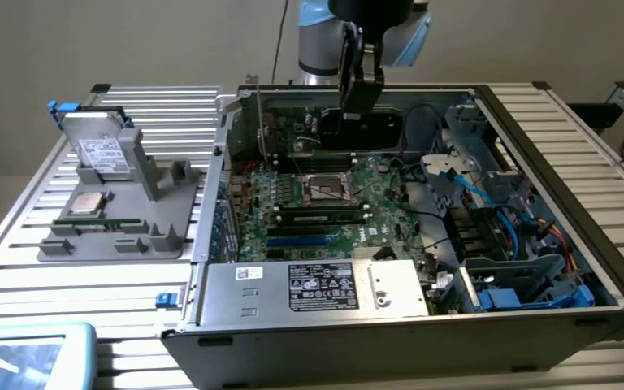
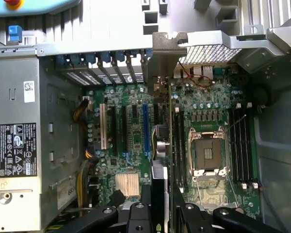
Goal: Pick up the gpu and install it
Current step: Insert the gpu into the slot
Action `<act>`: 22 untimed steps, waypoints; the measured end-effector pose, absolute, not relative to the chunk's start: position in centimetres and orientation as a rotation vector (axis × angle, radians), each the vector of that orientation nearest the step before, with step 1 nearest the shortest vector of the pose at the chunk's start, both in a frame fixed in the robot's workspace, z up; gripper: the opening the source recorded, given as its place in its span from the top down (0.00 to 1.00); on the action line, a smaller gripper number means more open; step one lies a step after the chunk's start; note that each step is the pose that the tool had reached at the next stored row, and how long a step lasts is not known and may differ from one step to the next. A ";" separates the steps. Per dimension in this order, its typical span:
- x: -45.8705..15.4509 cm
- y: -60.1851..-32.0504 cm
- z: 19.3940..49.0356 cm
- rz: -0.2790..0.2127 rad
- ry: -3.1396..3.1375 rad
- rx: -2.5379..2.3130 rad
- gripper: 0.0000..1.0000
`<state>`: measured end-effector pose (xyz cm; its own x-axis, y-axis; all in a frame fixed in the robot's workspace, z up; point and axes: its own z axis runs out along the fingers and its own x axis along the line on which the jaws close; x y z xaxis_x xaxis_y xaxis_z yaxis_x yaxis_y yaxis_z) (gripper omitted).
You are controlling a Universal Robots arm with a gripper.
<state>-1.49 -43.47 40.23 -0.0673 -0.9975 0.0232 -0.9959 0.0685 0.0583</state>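
My gripper hangs over the back half of the open computer case, shut on the gpu, which shows as a dark block under the fingers. In the wrist view the gpu is seen edge-on, running from between the black fingers out to its silver end bracket near the case's rear slot openings. It hovers above the motherboard, about over the strip between the expansion slots and the CPU socket. I cannot tell whether it touches a slot.
A grey fixture tray at the exterior view's left holds a hard drive and a memory stick. The power supply fills the case's near side. Drive cages and blue cables crowd the exterior view's right.
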 end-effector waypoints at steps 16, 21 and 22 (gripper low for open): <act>-1.9 -42.8 39.9 -0.021 -2.245 2.097 0.73; -2.6 -42.1 39.2 -0.019 -2.246 2.098 0.73; -2.7 -42.1 39.1 -0.019 -2.246 2.098 0.73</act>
<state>-2.71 -42.14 39.08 -0.0669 -0.9969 0.0408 -0.9961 0.0691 0.0551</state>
